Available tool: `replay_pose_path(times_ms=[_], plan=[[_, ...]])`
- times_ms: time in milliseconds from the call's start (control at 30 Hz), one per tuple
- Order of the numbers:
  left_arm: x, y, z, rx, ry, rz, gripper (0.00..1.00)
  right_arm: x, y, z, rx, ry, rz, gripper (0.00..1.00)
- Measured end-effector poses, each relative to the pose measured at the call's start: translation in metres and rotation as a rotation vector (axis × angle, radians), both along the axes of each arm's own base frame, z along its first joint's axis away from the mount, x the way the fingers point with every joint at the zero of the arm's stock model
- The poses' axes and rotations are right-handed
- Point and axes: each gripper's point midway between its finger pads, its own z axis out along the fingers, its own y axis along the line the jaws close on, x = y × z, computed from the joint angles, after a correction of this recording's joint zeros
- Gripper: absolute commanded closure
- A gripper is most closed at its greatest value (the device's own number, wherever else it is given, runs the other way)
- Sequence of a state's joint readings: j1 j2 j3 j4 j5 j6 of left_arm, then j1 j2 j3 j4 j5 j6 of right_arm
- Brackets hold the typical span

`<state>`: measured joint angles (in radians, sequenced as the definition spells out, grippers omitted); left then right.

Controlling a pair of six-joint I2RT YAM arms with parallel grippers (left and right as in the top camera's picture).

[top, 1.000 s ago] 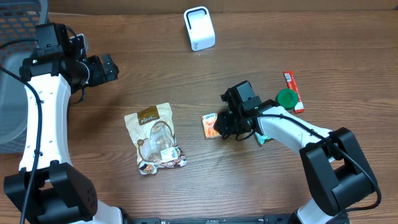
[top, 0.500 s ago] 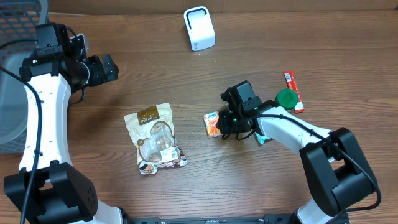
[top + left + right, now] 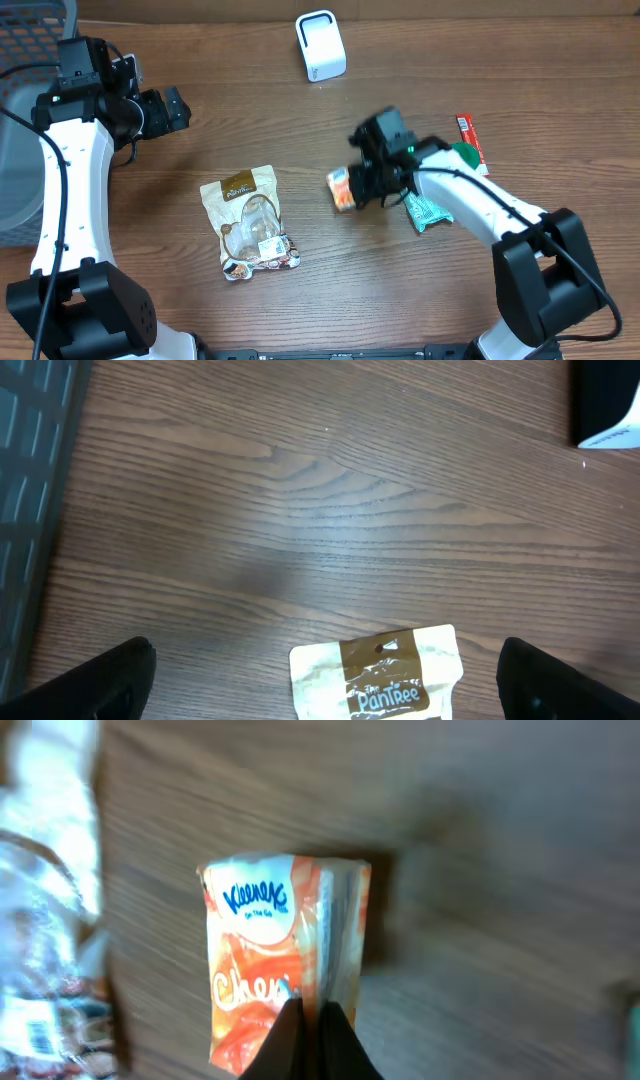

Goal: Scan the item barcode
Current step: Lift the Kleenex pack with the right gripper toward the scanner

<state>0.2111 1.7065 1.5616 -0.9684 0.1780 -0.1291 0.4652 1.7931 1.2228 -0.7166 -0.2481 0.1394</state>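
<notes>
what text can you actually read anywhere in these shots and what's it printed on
"Kleenex": on the orange tissue pack, right wrist view.
"Che": lower on the same pack, the rest hidden.
"PanTree": on the brown band of the snack pouch, left wrist view.
Too small to read: the print on the red bar and the white label on the pouch, overhead view.

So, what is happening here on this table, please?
The right end effector is shut on the edge of a small orange plastic Kleenex tissue pack, near the middle of the wooden table. The white box-shaped barcode scanner stands at the far edge, apart from the pack, so the scan is not yet done. The left end effector is open and holds nothing. A beige and brown snack pouch lies flat on the table.
</notes>
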Motion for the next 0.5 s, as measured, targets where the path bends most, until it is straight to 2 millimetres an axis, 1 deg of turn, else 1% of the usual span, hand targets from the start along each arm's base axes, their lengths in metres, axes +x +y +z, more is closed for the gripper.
replay_pose_path(times_ms=[100,167,233,367,400,433,500], plan=[[0.000,0.000,0.000,0.000,0.000,0.000,0.00,0.024,0.006,0.041,-0.006,-0.103,0.038,0.96],[0.000,0.000,0.000,0.000,0.000,0.000,0.00,0.042,0.009,0.075,-0.011,-0.184,0.054,0.96],[0.000,0.000,0.000,0.000,0.000,0.000,0.00,0.054,0.011,0.104,-0.009,-0.248,0.054,0.96],[0.000,0.000,0.000,0.000,0.000,0.000,0.00,0.084,0.013,0.178,0.023,-0.425,0.037,0.97],[0.000,0.000,0.000,0.000,0.000,0.000,0.00,0.088,0.014,0.189,0.032,-0.451,0.033,0.97],[0.000,0.000,0.000,0.000,0.000,0.000,0.00,0.093,0.012,0.208,0.043,-0.491,0.025,0.97],[0.000,0.000,0.000,0.000,0.000,0.000,0.00,0.099,0.009,0.238,0.060,-0.552,0.009,0.97]])
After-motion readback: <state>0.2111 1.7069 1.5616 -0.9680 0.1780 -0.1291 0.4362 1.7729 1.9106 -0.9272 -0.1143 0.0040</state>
